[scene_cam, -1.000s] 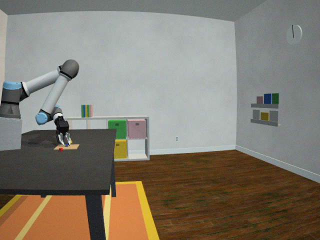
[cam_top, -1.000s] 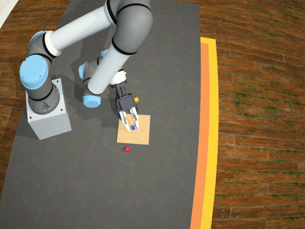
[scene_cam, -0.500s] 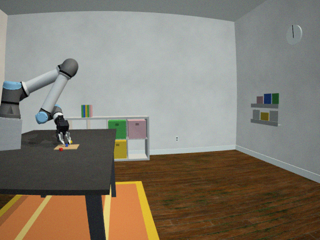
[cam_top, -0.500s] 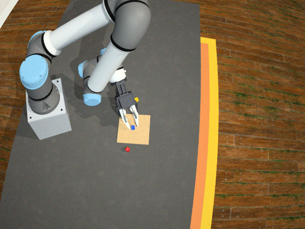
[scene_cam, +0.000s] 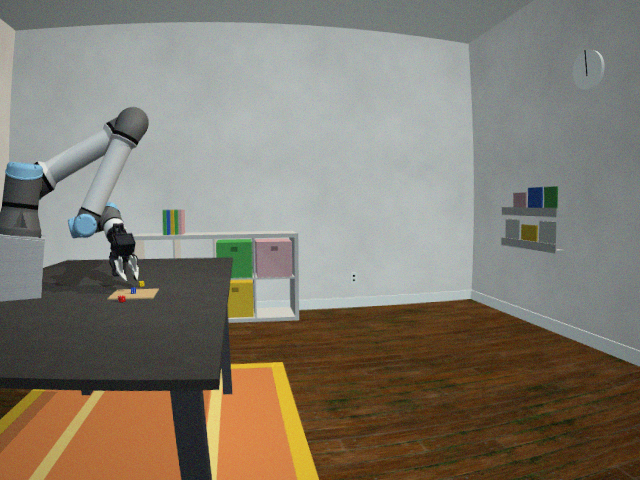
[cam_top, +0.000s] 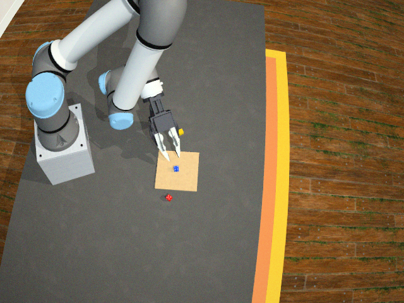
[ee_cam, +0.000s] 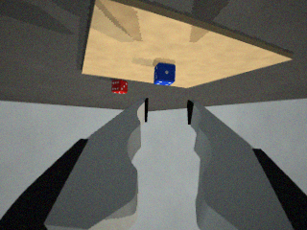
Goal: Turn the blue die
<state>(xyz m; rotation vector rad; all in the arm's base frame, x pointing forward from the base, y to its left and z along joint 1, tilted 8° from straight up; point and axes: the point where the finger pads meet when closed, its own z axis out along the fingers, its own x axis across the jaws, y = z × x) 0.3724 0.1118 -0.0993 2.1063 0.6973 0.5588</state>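
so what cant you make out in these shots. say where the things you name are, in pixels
- Blue die's (cam_top: 176, 168) (scene_cam: 133, 290) (ee_cam: 164, 74) top number: too small in the exterior view.
- Yellow die's (cam_top: 181, 132) (scene_cam: 141, 283) number: too small in top and exterior; outside the wrist view.
- Red die's (cam_top: 168, 197) (scene_cam: 121, 298) (ee_cam: 119, 86) underside: face-down in every view.

My fingers (cam_top: 176, 143) (scene_cam: 134, 267) are white in the top view, with black pads (ee_cam: 190, 111) at the tips in the wrist view; my gripper's body (cam_top: 162, 120) (scene_cam: 123, 243) is dark grey to black. My arm (cam_top: 98, 31) (scene_cam: 77, 153) is pale grey and darker grey, with black bands and light-blue caps. I see a blue die (cam_top: 176, 168) (scene_cam: 133, 290) (ee_cam: 164, 74) and a red die (cam_top: 168, 197) (scene_cam: 121, 299) (ee_cam: 119, 86), both with white pips, a yellow die (cam_top: 180, 132) (scene_cam: 141, 283), a tan mat (cam_top: 187, 179) (scene_cam: 148, 293) (ee_cam: 225, 57), a charcoal table (cam_top: 225, 196) (scene_cam: 129, 341) and an orange rug (cam_top: 271, 163) (scene_cam: 253, 413) bordered in yellow.
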